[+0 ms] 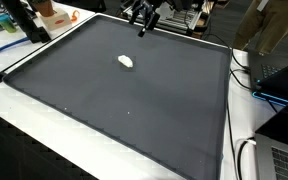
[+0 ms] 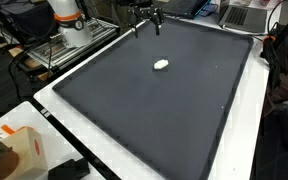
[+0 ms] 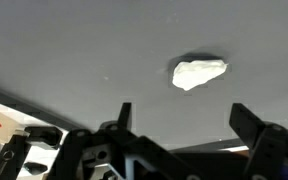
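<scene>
A small white crumpled lump (image 1: 126,62) lies on the dark grey mat (image 1: 134,110), toward its far middle; it also shows as the lump (image 2: 161,65) and the lump (image 3: 198,73). My gripper (image 1: 144,24) hangs above the mat's far edge, some way from the lump, and appears again as the gripper (image 2: 145,24). In the wrist view the gripper (image 3: 184,118) is open, its two dark fingers spread wide with nothing between them. The lump lies beyond the fingers, closer to the right one.
The mat (image 2: 174,110) covers most of a white table (image 2: 69,125). An orange and white box (image 2: 24,150) sits at one table corner. The robot base (image 2: 69,25), cables and a laptop (image 1: 284,75) stand around the table edges.
</scene>
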{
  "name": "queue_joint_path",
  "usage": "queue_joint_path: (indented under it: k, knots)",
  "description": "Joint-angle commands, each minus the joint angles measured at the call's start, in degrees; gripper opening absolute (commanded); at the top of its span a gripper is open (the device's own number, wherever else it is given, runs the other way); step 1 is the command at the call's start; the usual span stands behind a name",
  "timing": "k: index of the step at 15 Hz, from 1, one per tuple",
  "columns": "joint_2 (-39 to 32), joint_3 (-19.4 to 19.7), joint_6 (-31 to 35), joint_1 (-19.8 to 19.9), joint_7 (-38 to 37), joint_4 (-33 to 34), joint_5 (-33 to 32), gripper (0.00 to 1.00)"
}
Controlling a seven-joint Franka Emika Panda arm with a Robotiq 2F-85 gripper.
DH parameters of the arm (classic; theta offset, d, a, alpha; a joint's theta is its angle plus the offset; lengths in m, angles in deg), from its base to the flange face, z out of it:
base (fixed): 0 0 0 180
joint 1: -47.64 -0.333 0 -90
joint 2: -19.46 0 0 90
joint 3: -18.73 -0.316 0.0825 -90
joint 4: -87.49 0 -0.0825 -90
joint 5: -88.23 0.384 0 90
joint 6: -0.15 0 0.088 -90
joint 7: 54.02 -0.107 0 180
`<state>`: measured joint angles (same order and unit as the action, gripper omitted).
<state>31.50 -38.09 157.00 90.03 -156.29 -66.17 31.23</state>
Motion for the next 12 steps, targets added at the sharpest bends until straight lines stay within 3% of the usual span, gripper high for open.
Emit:
queue_joint_path:
  k: [1, 4, 5, 11, 12]
  knots:
    - [-0.48, -4.82, -1.39, 4.56, -11.87, 1.43, -9.18, 1.00]
    - [-5.28, -5.49, 2.74, 7.97, -18.44, 2.76, -15.87, 1.00]
    - [-1.09, -4.62, 0.42, 5.12, -14.78, 1.65, -11.84, 1.00]
    - [-4.60, -4.82, 1.84, 7.07, -16.51, 2.62, -14.05, 1.00]
    - [-3.27, -5.16, 1.89, 7.80, -19.71, 2.86, -17.40, 1.00]
